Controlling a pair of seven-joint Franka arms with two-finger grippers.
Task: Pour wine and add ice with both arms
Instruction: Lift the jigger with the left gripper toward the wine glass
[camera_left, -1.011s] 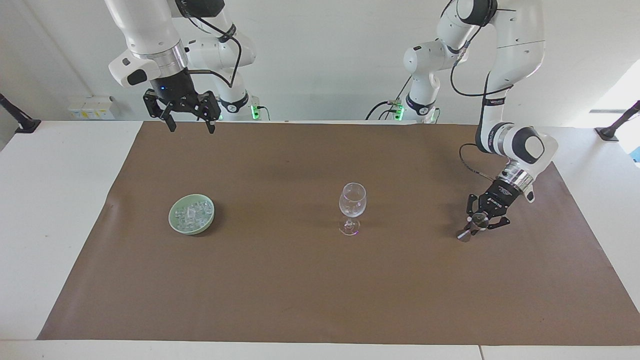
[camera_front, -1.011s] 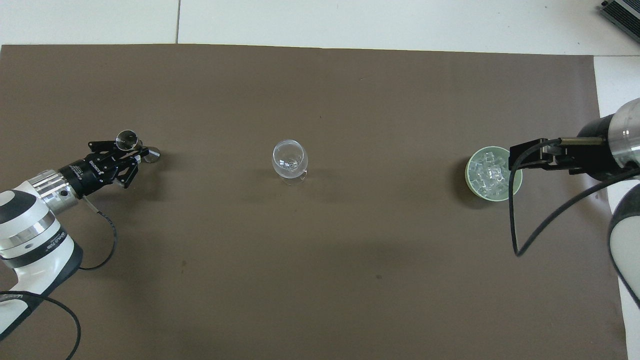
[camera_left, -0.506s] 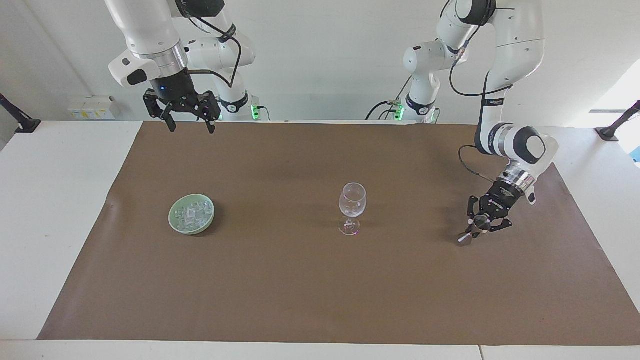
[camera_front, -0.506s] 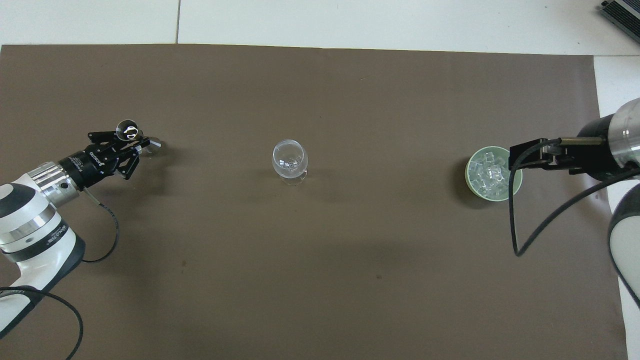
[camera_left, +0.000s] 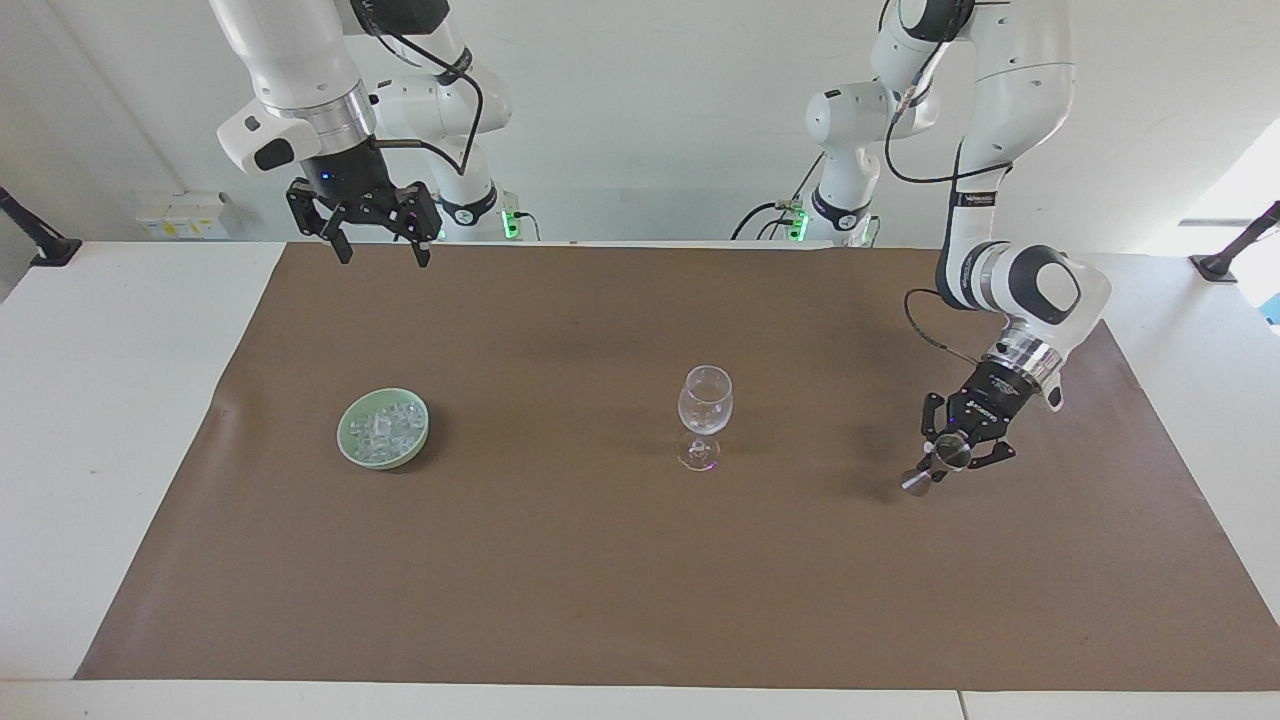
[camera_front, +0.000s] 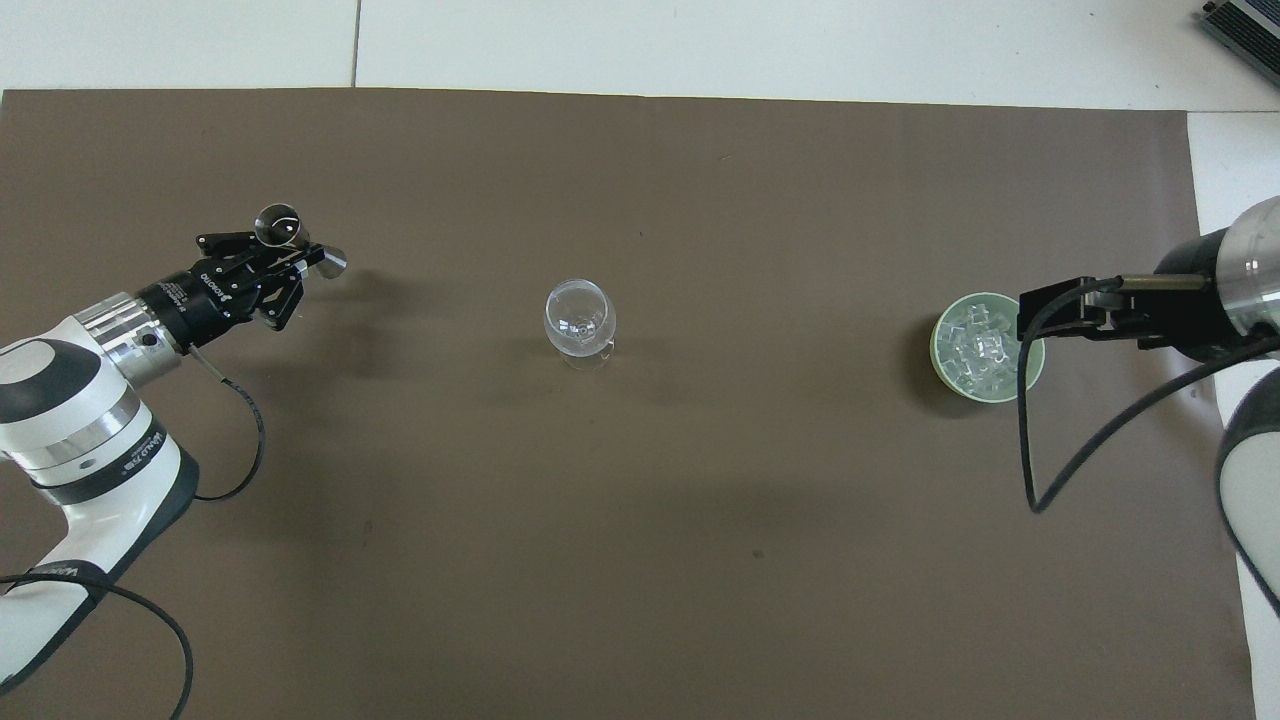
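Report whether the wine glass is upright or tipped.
Upright. The wine glass stands on its foot on the brown mat, bowl above stem, rim facing up.

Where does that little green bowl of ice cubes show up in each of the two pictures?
Facing view: the green bowl sits on the brown mat, toward the picture's left, level with the wine glass.
Overhead view: the green bowl is at the picture's right, partly under the right gripper.
Shared landmark: the wine glass, mid-table.
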